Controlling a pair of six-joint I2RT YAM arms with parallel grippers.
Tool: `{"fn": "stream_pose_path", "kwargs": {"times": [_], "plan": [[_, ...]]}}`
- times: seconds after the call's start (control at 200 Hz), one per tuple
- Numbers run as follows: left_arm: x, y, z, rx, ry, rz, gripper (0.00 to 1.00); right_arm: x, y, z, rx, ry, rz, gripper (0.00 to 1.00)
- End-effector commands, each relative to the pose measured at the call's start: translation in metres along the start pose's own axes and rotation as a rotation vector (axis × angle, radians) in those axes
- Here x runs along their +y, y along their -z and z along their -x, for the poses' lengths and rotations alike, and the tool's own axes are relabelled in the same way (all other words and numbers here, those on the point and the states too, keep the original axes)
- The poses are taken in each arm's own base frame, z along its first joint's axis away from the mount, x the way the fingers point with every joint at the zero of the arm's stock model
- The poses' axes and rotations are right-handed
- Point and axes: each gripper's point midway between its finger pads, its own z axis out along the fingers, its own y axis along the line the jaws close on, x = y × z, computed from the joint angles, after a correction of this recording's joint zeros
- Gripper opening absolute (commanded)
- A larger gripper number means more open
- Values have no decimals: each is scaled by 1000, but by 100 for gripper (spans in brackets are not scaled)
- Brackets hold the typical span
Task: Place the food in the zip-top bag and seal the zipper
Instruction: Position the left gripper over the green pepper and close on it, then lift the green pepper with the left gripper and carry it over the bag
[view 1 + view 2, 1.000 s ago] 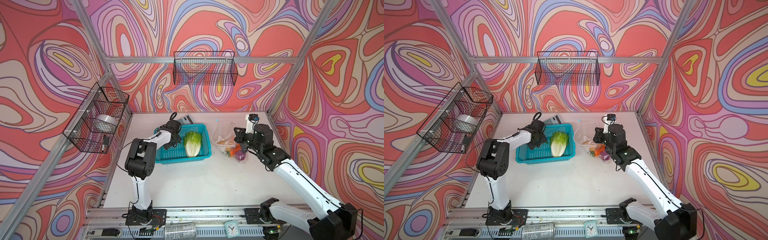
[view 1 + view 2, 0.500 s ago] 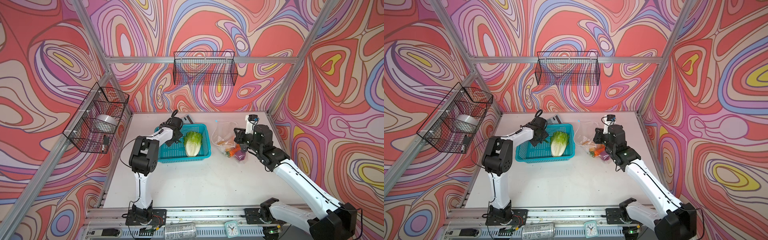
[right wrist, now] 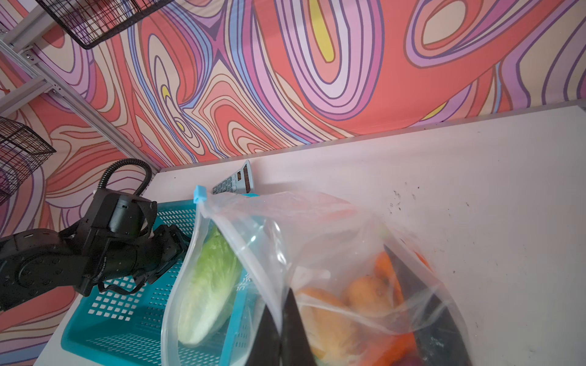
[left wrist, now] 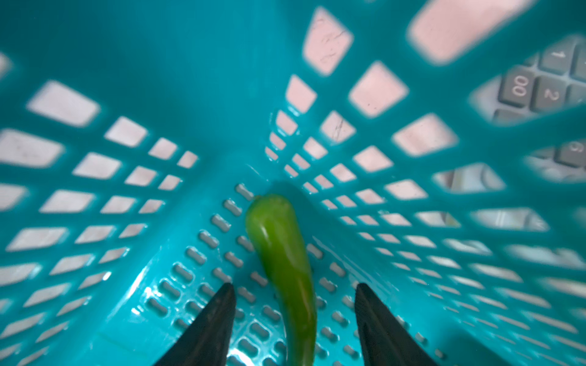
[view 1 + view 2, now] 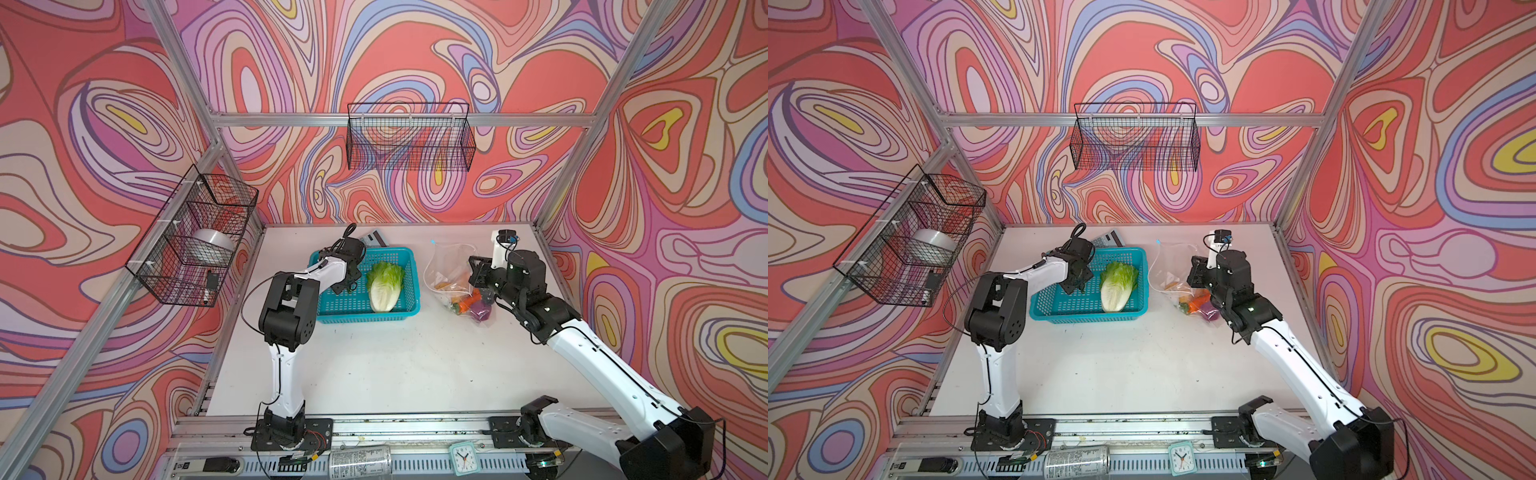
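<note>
Basket floor (image 4: 203, 196): green chili pepper (image 4: 280, 263) between left fingers (image 4: 209, 329)

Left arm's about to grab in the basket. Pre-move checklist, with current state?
1. Green chili pepper between left gripper jaws: ok.
2. Jaws closed on it: not ok, gaps both sides.
3. Right gripper shut on bag edge: ok.
4. Bag mouth open: ok.
5. All food bagged: not ok, cabbage and chili pepper in basket.
6. Fingertips clear of basket floor: cannot tell.
</note>
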Motion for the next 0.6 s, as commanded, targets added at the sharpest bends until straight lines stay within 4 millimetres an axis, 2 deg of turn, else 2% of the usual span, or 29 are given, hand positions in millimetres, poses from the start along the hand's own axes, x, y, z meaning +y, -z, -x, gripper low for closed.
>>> {"fn": "stream_pose_path", "kwargs": {"times": [0.0,0.155,0.376,0.481,0.596], "plan": [[35,-14,-33,90,-30,96,56,-4,4,3,-23,11,-14,0],[39,-7,-26,56,-56,95,41,-3,5,4,-24,12,-12,0],[38,-4,-25,58,-90,97,6,-3,6,4,-26,7,-12,0],[37,2,-20,49,-99,87,0,-3,8,6,-31,8,-11,0],[31,18,-10,22,-121,53,0,-3,8,8,-33,14,-16,0]]}}
